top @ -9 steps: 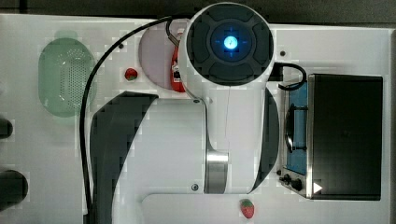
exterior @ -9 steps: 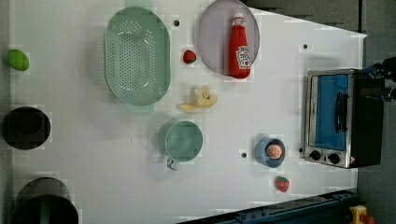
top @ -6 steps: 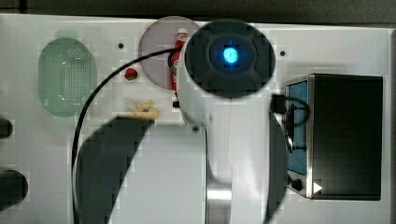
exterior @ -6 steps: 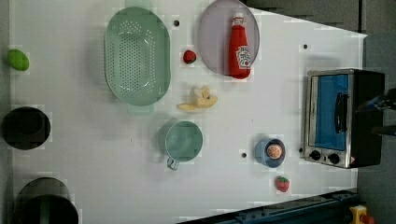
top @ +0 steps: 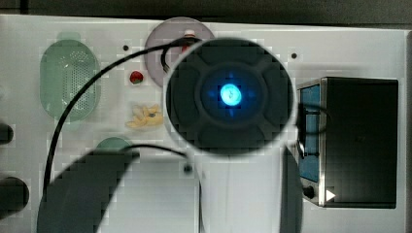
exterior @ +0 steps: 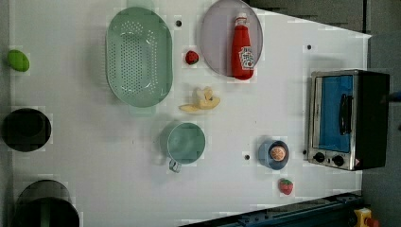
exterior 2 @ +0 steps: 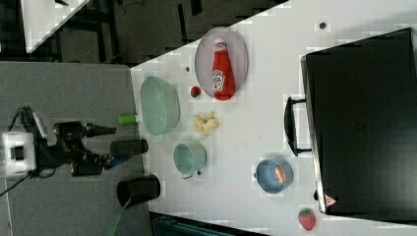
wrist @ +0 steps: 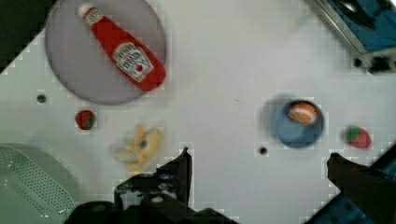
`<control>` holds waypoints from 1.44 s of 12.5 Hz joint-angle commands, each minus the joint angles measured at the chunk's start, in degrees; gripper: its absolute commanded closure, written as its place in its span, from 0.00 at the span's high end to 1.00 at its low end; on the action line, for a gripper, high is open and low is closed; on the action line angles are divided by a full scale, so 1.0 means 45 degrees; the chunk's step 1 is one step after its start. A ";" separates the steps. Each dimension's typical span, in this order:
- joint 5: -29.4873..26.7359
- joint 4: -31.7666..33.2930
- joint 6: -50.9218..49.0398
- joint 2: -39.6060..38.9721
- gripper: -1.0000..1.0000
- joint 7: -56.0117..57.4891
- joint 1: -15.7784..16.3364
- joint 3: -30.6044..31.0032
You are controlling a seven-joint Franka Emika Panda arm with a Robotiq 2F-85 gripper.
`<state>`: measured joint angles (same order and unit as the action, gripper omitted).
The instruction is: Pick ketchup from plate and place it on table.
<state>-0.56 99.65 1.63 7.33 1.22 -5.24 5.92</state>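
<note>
Ketchup (exterior: 242, 48) lies flat on the lilac plate (exterior: 213, 42) at the far edge of the white surface (exterior: 94, 165), cap pointing off the surface. Beside the plate sit a strawberry (exterior: 191, 57), a green colander (exterior: 138, 56) and a toaster oven (exterior: 347, 118). Grey floor borders the surface in the right view. The end effector (wrist: 257, 168) hangs spread wide, holding nothing.

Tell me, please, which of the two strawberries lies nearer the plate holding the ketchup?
The strawberry lying between the green colander and the plate, just off the plate's rim. The other strawberry sits far away, past the blue bowl, near the toaster oven.
</note>
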 commanded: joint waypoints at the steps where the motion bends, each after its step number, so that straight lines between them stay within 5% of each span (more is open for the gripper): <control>1: -0.0018 0.0277 0.0616 -0.1993 1.00 0.2094 0.0243 0.0149; 6: -0.0005 0.0230 0.2666 -0.4664 1.00 0.5292 0.0522 0.0290; 18: 0.2259 -0.0084 1.0059 -0.9876 1.00 0.7123 0.1116 0.0271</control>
<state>7.76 100.77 46.33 -36.01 30.49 -0.35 6.93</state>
